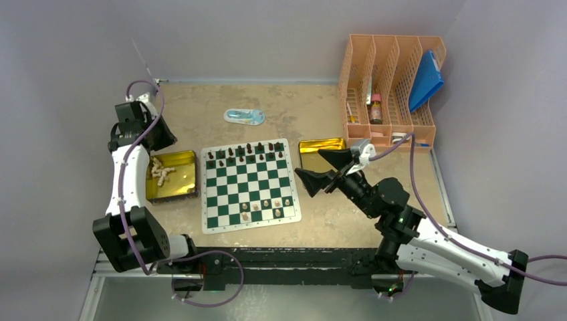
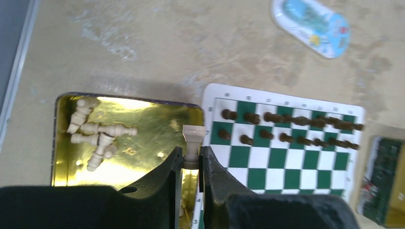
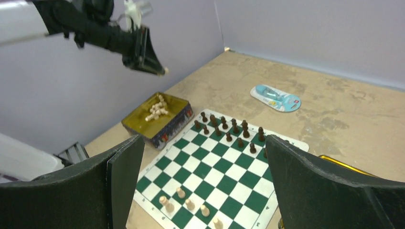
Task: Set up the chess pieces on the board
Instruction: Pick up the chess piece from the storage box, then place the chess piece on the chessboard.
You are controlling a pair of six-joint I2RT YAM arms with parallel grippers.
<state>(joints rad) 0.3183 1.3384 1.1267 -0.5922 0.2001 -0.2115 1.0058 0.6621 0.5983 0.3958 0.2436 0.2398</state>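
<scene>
The green-and-white board point(image 1: 249, 185) lies mid-table. Dark pieces point(image 1: 247, 154) fill its two far rows. Several cream pieces point(image 1: 266, 207) stand on its near right squares. More cream pieces point(image 2: 95, 136) lie loose in the left gold tray point(image 1: 180, 190). My left gripper point(image 2: 191, 160) is shut on an upright cream piece point(image 2: 194, 138), held high over the tray's right edge beside the board point(image 2: 286, 162). It also shows in the right wrist view. My right gripper point(image 1: 309, 162) is wide open and empty, raised off the board's right edge. In the right wrist view it point(image 3: 204, 143) faces the board point(image 3: 215, 167).
A second gold tray point(image 1: 321, 146) sits right of the board, partly under my right gripper. A blue packet point(image 1: 244, 116) lies beyond the board. An orange file rack point(image 1: 391, 87) stands at the back right. Grey walls enclose the table.
</scene>
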